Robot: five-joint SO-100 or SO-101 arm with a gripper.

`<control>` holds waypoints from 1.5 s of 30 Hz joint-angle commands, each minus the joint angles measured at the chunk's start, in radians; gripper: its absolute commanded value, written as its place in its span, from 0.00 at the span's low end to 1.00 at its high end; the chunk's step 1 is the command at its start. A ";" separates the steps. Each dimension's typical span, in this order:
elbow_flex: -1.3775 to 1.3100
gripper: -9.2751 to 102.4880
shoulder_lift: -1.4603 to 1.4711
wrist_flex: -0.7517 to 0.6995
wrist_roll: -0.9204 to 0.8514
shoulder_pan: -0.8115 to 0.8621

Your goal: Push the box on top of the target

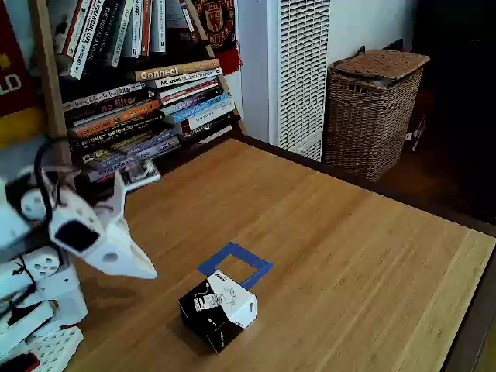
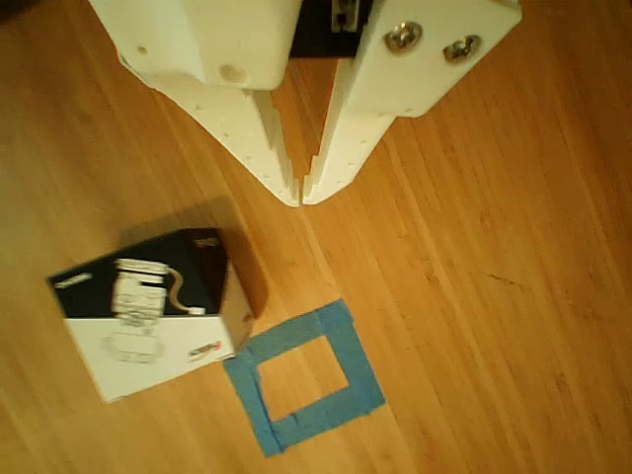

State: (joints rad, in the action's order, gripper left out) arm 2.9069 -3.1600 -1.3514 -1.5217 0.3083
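The box [image 1: 217, 308], a small black cube with a white printed top, sits on the wooden table near its front edge. Just behind it lies the target [image 1: 216, 256], a hollow square of blue tape, and the box's far side touches or slightly covers the square's near corner. In the other view the box [image 2: 148, 314] lies at lower left, with its corner against the target's [image 2: 326, 420] upper left corner. My white gripper [image 2: 301, 193] comes in from the top, fingertips together with nothing between them, above and to the right of the box. In the fixed view the gripper [image 1: 147, 272] hovers left of both.
The table [image 1: 349, 248] stretches away bare to the right, down to its dark edge. A stack of books [image 1: 147, 108] leans at the back left. A white slatted unit [image 1: 298, 70] and a wicker basket [image 1: 372, 108] stand beyond the far edge.
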 commanded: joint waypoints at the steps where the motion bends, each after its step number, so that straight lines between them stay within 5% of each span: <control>1: -0.170 0.08 0.241 -0.006 -0.018 0.009; 13: -0.408 0.08 0.647 -0.021 -0.233 0.074; 30: -0.494 0.08 0.762 0.046 -0.864 0.557; 45: -0.503 0.08 1.009 0.241 -0.919 0.537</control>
State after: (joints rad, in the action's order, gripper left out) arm 2.4436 -2.1859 -1.1490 -2.4268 0.8606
